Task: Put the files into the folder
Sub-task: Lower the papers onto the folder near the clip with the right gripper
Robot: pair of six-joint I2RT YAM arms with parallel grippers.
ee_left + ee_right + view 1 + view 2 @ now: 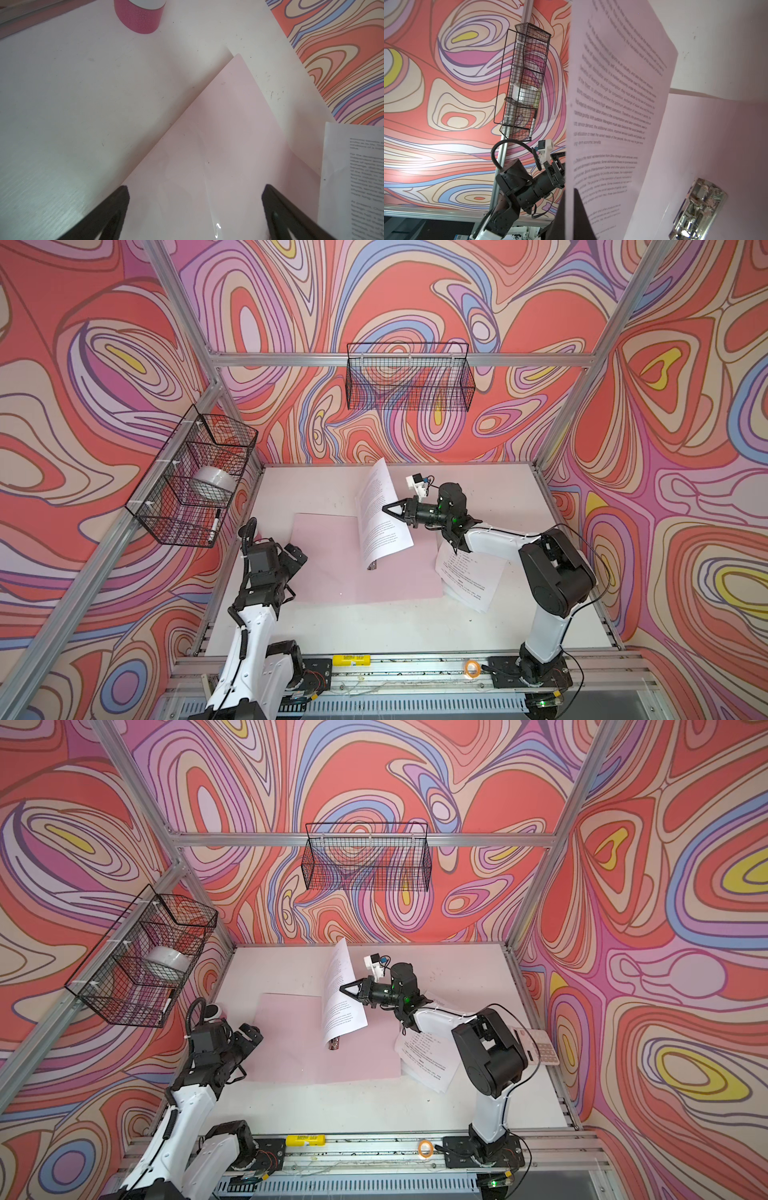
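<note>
While the right gripper (390,511) clenches a white, densely printed sheet (376,493) by its edge, standing it curled above the flat pink folder (328,560), the left gripper (195,193) hangs released over the folder's edge; more sheets (469,578) lie just beside the folder.

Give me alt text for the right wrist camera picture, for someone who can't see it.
A sheet of printed text, pinched at its edge by the right gripper, is held up over an open pink folder with a metal clip inside. Beyond it are the left arm and a wire basket on the patterned wall.
</note>
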